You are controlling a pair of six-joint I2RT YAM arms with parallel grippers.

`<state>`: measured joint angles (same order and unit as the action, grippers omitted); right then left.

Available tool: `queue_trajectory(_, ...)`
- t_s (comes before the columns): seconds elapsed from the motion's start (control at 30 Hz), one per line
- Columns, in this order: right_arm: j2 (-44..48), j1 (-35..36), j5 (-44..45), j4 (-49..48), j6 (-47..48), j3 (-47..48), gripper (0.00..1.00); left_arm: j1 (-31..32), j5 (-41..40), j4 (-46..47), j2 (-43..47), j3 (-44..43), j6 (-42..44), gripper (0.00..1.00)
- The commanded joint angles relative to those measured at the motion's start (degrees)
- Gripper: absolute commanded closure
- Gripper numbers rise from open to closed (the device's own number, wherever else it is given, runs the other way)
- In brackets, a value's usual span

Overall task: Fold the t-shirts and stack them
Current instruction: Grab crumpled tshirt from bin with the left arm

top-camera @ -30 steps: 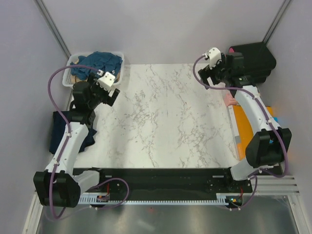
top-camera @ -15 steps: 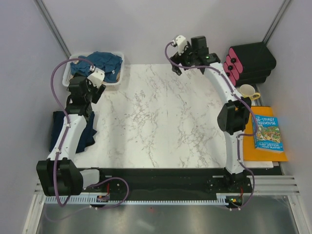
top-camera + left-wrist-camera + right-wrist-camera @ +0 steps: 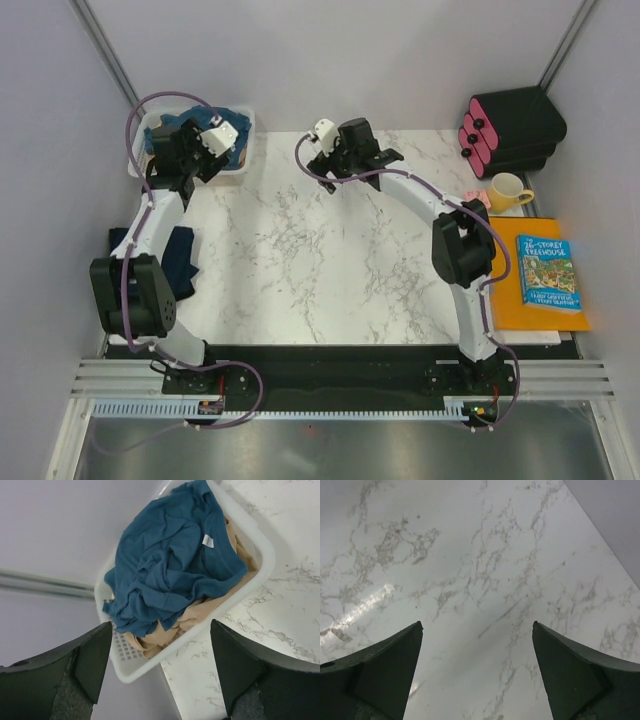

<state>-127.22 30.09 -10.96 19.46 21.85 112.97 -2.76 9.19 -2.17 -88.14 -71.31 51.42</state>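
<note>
Plainly, a later pick-up was the step in hand. The white marble-veined counter point(image 3: 330, 260) carried one folded shirt already. At its far left corner sat the white slotted plastic basket point(image 3: 266, 555), with the crumpled teal-blue t-shirt point(image 3: 170, 565) heaped on the beige-tan t-shirt point(image 3: 197, 612); the dark navy t-shirt point(image 3: 182, 262) lay at the counter's left edge. The left gripper point(image 3: 161, 625) hovered above the basket, fingers apart, holding nothing. The right gripper point(image 3: 477, 625) hung spread over bare marble. Next, I judged, the left one needed to drop and pinch the teal cloth.
</note>
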Motion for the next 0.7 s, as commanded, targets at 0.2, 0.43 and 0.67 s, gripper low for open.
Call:
queue_trajectory(0.2,21.3,-1.7,10.6,-1.8,3.7,-17.7,0.02,-6.8,13.3,-21.6,-25.4,-31.9,10.0,0.05)
queue_trajectory(0.43,26.5,-1.8,13.0,1.0,5.0,-23.3,0.02,-8.7,16.1,-26.6,-35.5,-46.4,14.0,0.06)
queue_trajectory(0.67,26.4,-1.8,15.2,2.0,3.8,-22.1,0.02,-8.7,19.7,-31.9,-37.3,-46.1,17.7,0.09)
